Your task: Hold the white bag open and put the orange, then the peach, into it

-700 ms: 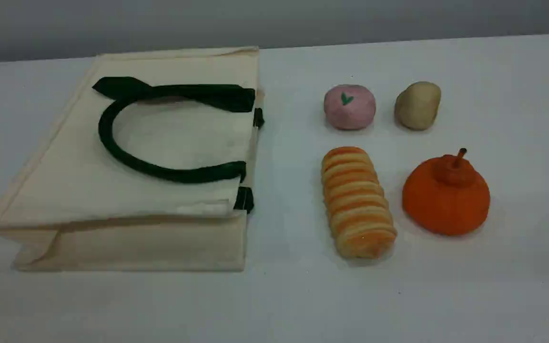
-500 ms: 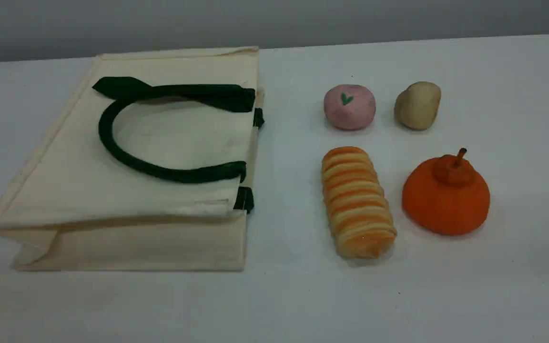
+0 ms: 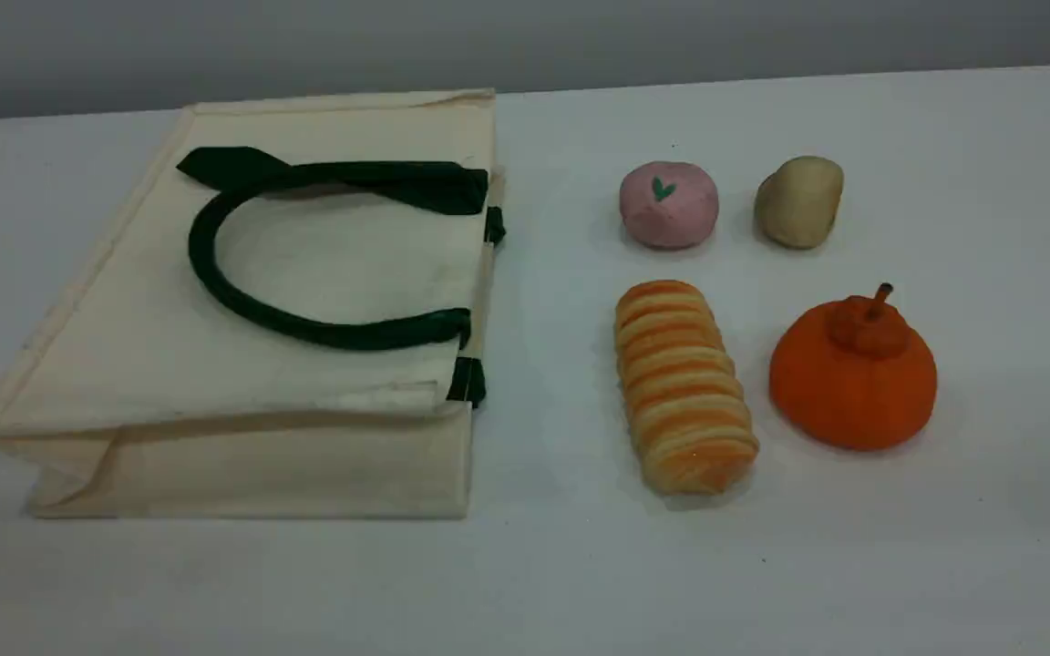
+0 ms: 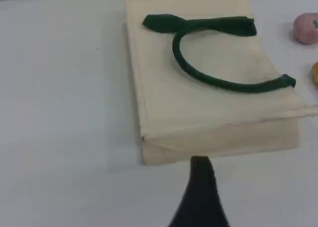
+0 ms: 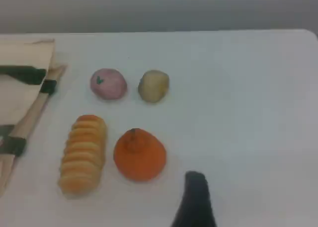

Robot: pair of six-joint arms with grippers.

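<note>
In the scene view, the bag [image 3: 242, 310] lies flat on the table's left; the orange [image 3: 853, 378] and peach [image 3: 668, 204] sit well right of it.

From our left wrist, the left gripper [image 4: 201, 187] hangs released, empty, high above the table, short of the bag.

From our right wrist, the right gripper [image 5: 195, 194] is released high above the table, short of the orange. We risk grabbing the roll [image 5: 83, 152] or pinching both bag layers shut.

White table [image 3: 944, 565]; plain grey wall [image 3: 525, 36] behind, soft even light
</note>
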